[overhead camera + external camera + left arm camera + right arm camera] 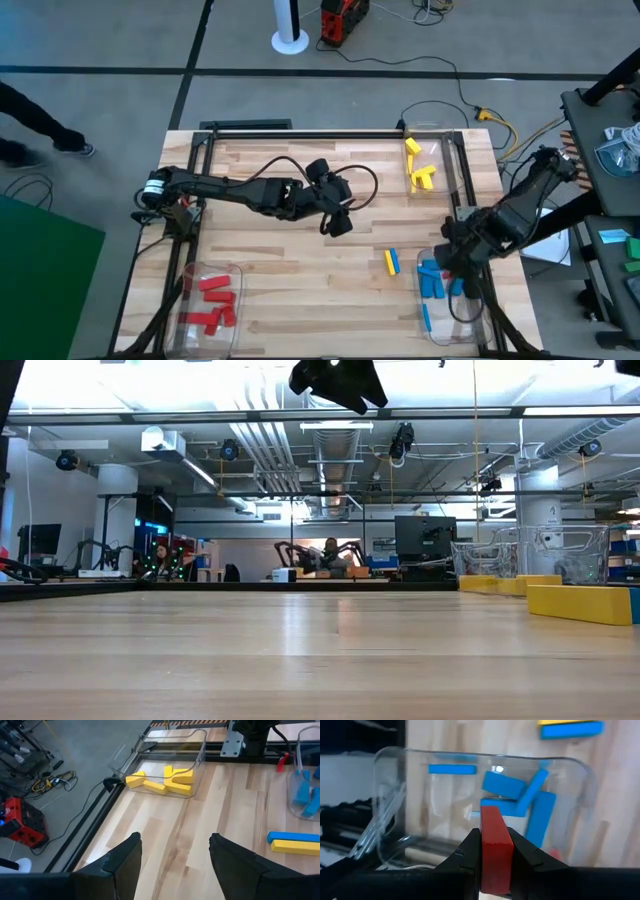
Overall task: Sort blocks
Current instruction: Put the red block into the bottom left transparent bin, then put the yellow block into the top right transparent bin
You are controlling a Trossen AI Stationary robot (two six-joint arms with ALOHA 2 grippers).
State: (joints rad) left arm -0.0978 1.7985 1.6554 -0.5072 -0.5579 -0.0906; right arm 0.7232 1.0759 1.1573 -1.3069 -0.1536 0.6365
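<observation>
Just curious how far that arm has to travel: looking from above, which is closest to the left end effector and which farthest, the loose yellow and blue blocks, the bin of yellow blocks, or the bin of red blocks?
From the left end effector, mid-table:
1. Loose blocks, to its right, toward the front.
2. Yellow bin, back right.
3. Red bin, front left.

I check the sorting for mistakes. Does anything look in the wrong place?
Yes. The right gripper holds a red block over the bin of blue blocks, though red ones lie in another bin. One yellow block and one blue block remain loose on the table.
</observation>
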